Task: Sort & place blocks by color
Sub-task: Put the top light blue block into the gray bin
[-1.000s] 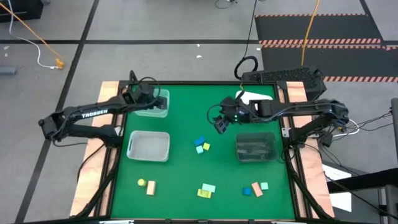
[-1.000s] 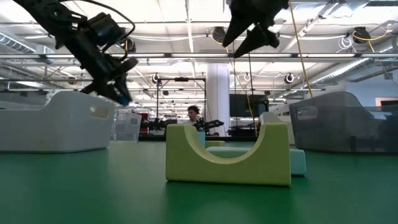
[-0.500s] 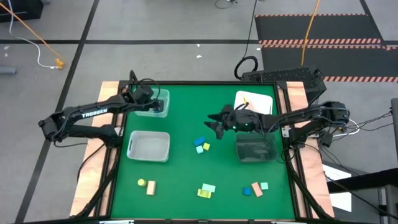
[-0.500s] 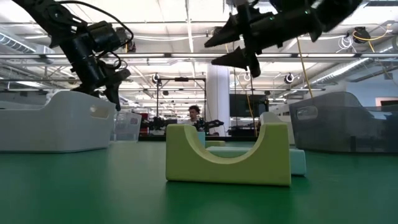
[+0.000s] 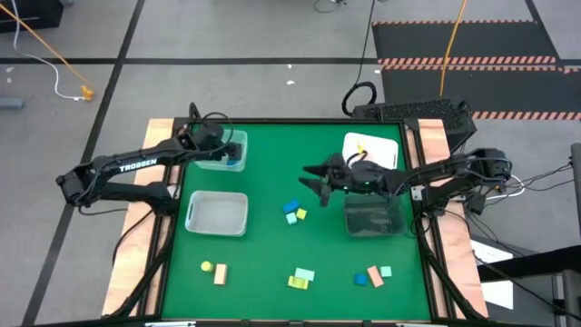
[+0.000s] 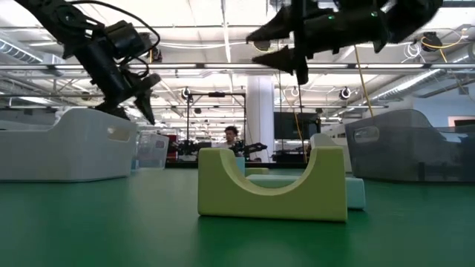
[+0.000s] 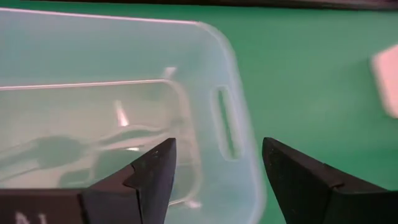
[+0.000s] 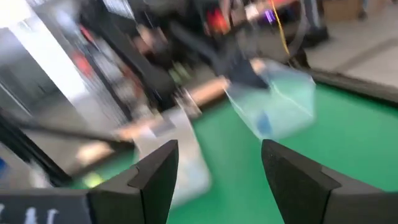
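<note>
Left pincer [image 5: 221, 145] spread over the clear tray [image 5: 223, 162], upper left of the high view, a blue block [image 5: 232, 160] inside. Right pincer [image 5: 313, 178] spread, empty, mid-frame above the tabletop [image 5: 272, 227]. Other blocks [image 5: 295, 212] lie scattered center and along the bottom.

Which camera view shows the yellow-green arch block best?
The low view: the yellow-green arch block fills the foreground there, its curved cutout plain. The high view shows it only as a tiny shape. Neither wrist view shows it.
</note>
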